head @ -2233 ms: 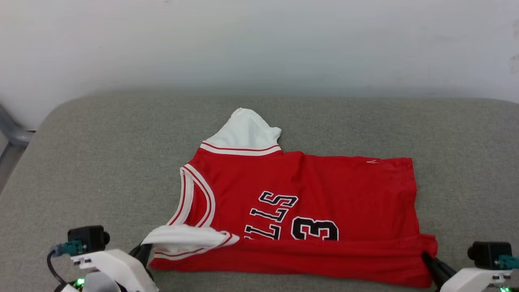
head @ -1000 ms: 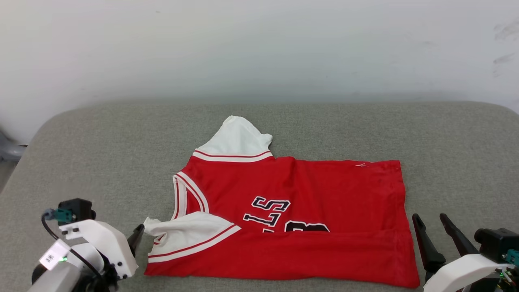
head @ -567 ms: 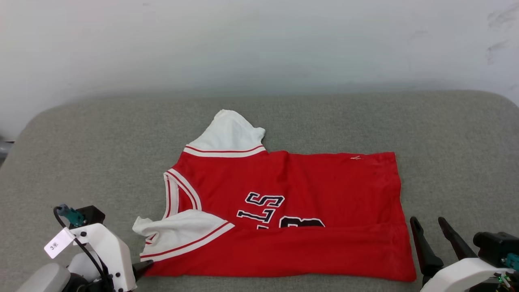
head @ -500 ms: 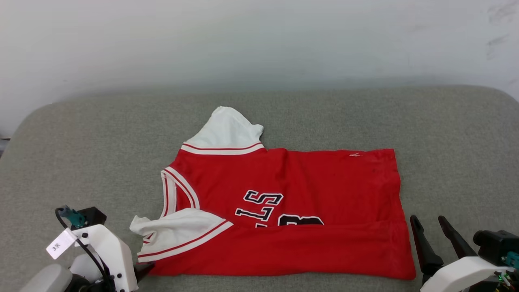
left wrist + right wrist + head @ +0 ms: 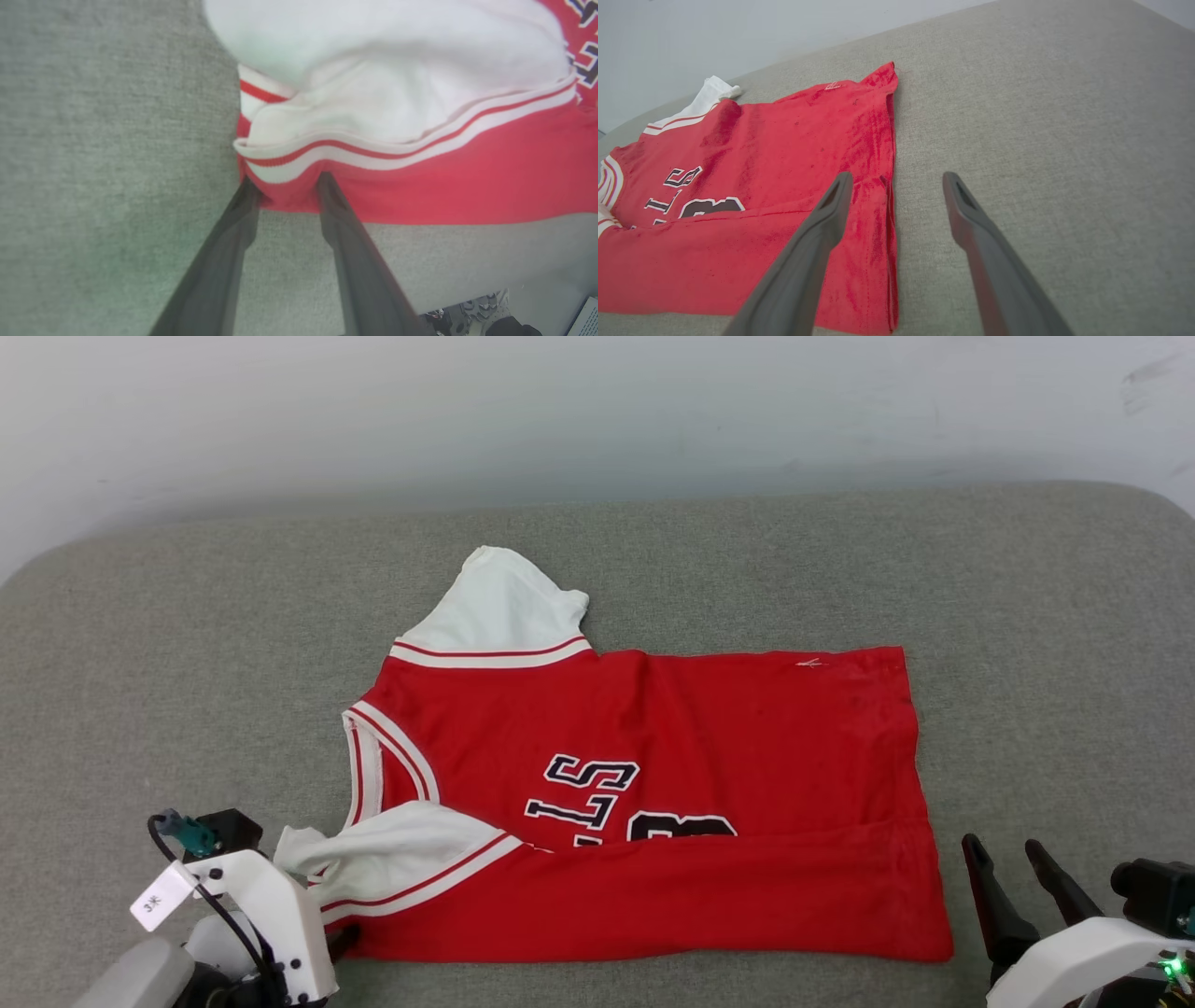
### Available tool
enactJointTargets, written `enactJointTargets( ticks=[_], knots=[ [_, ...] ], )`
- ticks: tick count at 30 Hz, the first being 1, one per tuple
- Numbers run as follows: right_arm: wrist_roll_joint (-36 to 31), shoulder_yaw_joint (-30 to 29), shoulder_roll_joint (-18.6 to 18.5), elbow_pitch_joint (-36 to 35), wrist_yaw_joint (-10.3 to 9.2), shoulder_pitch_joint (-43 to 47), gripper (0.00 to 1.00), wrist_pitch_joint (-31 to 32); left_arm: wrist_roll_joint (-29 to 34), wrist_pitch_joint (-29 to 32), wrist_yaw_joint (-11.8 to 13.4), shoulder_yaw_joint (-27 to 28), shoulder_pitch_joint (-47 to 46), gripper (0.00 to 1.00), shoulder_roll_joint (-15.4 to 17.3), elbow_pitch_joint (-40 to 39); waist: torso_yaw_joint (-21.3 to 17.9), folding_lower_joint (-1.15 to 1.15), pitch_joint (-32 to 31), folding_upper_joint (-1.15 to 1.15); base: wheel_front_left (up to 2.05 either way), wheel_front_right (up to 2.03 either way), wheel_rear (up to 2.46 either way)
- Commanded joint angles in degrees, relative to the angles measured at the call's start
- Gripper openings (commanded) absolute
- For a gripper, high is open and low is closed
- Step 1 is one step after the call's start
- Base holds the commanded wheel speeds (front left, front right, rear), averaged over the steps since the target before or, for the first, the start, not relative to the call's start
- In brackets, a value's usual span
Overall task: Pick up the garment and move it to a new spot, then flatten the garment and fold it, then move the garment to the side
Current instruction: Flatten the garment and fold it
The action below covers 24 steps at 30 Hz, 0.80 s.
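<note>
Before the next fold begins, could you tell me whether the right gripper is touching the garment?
Apart. The head view shows bare grey cushion between the right gripper and the garment.

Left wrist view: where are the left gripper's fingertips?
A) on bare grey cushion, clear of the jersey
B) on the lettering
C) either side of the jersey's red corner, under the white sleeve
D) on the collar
C: the left gripper has one tip on each side of the jersey at its red corner, just below the striped edge of the white sleeve.
</note>
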Motion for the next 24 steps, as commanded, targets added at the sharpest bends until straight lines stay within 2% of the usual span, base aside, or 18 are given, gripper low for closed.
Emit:
enactJointTargets(
  ticks=[1,8,15,18,24],
  knots=[
    [0.42,-0.09,-0.24,0.04,-0.05,-0.01,1.00,0.43,0.24,-0.56,-0.78,-1.19,-0.29,0.00,-2.65,0.47,0.02,0.00,-0.11,0.00,0.00,0.00,0.00],
    [3.32,0.97,-4.03,-0.05,-0.05,0.87,1.00,8.35,2.68,-4.59,-0.16,-0.37,0.32,0.00,-0.99,-1.93,-0.28,0.00,-2.19,0.00,0.00,0.00,0.00],
    [5.81,2.72,-8.17,-0.31,-0.05,0.45,1.00,23.09,4.38,-6.70,3.00,0.16,3.34,0.00,1.32,-9.39,0.37,0.00,-3.59,0.00,0.00,0.00,0.00],
    [6.76,3.82,-9.00,-1.05,-0.05,-0.20,1.00,27.98,4.56,-6.95,3.83,0.36,4.02,0.00,2.07,-12.49,1.16,0.00,-3.06,0.00,0.00,0.00,0.00],
    [7.61,7.14,-8.76,0.41,-0.05,-2.37,1.00,31.99,5.00,-7.22,5.15,0.59,4.46,0.00,2.53,-16.24,2.55,0.00,-0.58,0.00,0.00,0.00,0.00]
  ],
)
